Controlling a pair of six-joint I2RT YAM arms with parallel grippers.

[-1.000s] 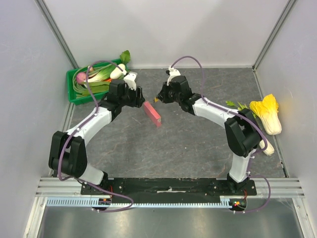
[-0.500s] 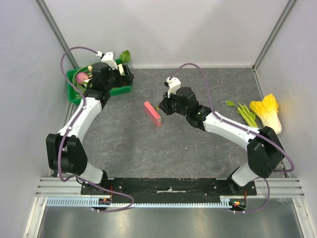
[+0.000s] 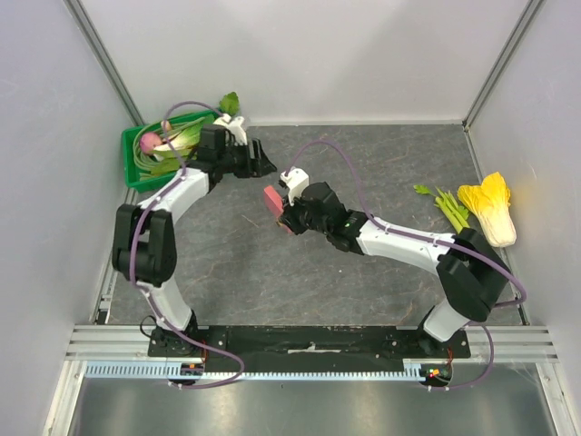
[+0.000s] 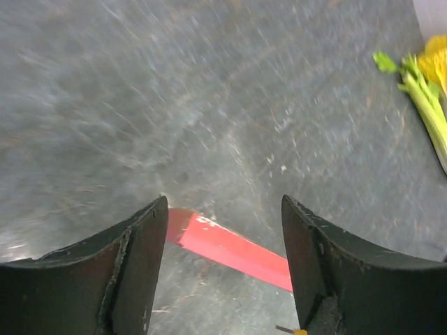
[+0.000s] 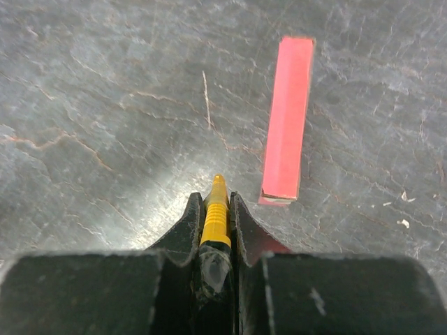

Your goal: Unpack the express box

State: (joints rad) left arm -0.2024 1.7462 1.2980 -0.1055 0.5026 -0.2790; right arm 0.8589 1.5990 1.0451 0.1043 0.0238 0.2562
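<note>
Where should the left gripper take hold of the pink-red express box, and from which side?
The express box is best pinched across its narrow width, near mid-length, from above: it lies long and thin on the table, and the open left gripper likely spans only that width.

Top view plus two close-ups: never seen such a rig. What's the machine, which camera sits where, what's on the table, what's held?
Two robot arms, each ending in a two-finger gripper, are bolted at the table's near edge. The top view looks down from above and behind them; each close-up comes from a wrist camera, so its own fingers show. On the table: the pink-red express box mid-table, a green crate of vegetables far left, a yellow cabbage and green stalks at right. The left gripper is open and empty. The right gripper is shut on a slim yellow tool, its tip near the box, not touching.
</note>
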